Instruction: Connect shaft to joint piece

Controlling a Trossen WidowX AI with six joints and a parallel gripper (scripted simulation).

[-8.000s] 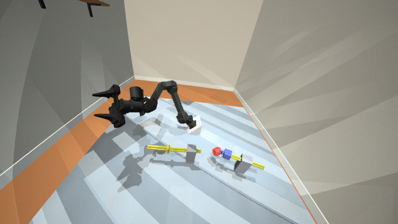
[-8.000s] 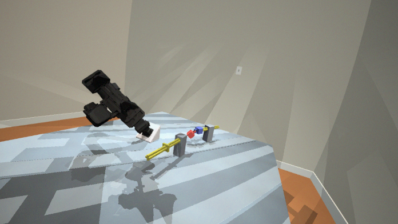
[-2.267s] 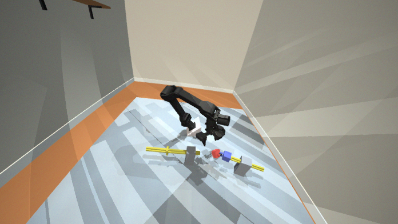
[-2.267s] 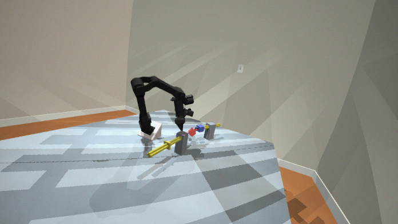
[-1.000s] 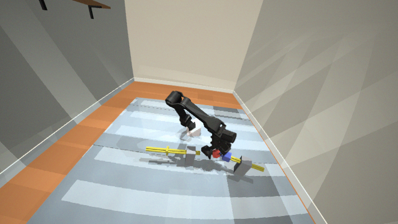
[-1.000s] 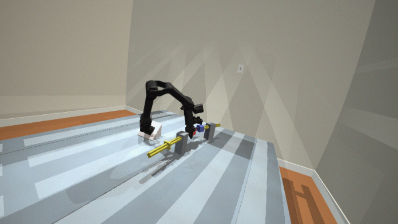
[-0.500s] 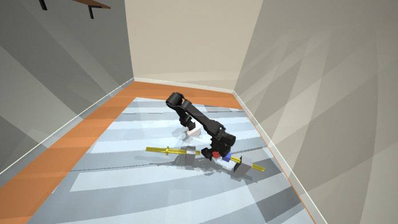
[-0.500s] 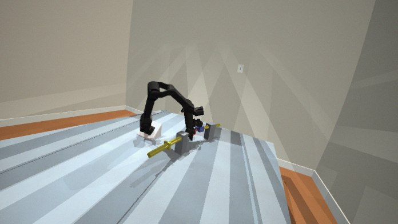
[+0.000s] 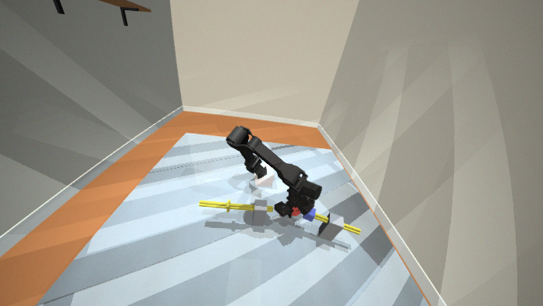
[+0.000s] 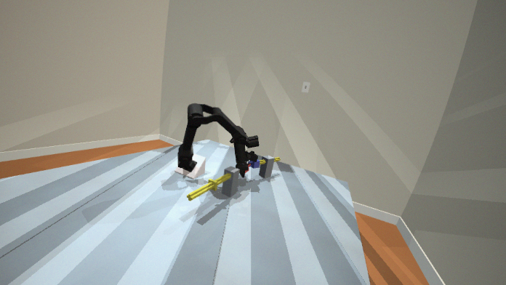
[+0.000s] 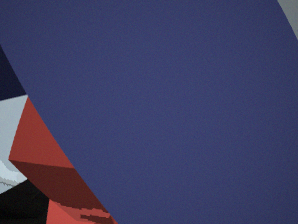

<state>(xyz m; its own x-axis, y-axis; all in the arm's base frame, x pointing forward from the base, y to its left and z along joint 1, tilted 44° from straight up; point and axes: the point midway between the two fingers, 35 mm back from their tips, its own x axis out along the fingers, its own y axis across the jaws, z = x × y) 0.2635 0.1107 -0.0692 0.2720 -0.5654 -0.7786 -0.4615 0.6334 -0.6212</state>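
The red joint piece (image 9: pixel 296 211) (image 10: pixel 248 168) (image 11: pixel 37 140) hangs on the blue hinge part (image 9: pixel 310 215) (image 10: pixel 255 164) (image 11: pixel 165 100) at the end of the first yellow shaft (image 9: pixel 353 229) (image 10: pixel 278 159). This shaft is held in a grey block (image 9: pixel 332 231) (image 10: pixel 267 170). My gripper (image 9: pixel 295 213) (image 10: pixel 243 173) is partly closed, with its fingers shut on the red joint piece. The opening's direction is hidden. The second yellow shaft (image 9: pixel 212 204) (image 10: pixel 198 193) passes through the other grey block (image 9: pixel 259 217) (image 10: pixel 229 186), its near end short of the gripper.
A cross-shaped collar (image 9: pixel 228 206) (image 10: pixel 214 184) sits on the second shaft outside its block. The arm's pale base (image 9: pixel 264 179) (image 10: pixel 199 168) stands behind the shafts. The blue hinge part lies very close to the wrist camera and blocks most of its view.
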